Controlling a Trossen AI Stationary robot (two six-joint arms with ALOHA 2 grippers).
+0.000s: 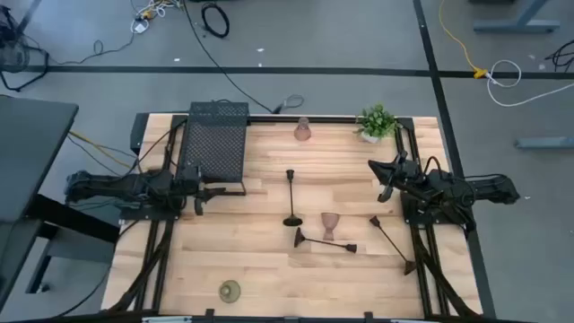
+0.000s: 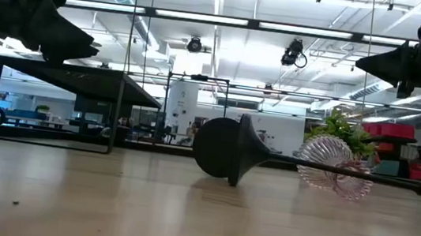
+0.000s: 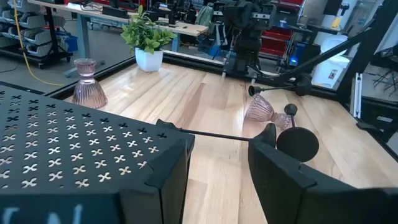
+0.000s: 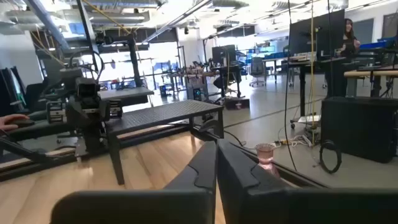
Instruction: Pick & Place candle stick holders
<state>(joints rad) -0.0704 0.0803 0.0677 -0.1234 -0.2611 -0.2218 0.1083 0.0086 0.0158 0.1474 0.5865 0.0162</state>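
Observation:
Three black stems lie near the table's middle: all three lie on their sides [image 1: 325, 241] [image 1: 393, 242]. One pinkish goblet [image 1: 330, 224] lies between them, and it also shows in the left wrist view [image 3: 260, 111]. The other goblet [image 1: 302, 130] stands at the far edge. The olive-gold round holder [image 1: 230, 290] sits near the front edge. My left gripper [image 1: 199, 192] is open and empty beside the black mesh box [image 1: 215, 139]. My right gripper [image 1: 385, 187] is shut and empty, held above the table at the right.
A small green potted plant [image 1: 377, 121] stands at the far right corner. The mesh box stands on legs at the far left, close beside my left gripper [image 3: 217, 152]. Bare wood lies at the near left and near right.

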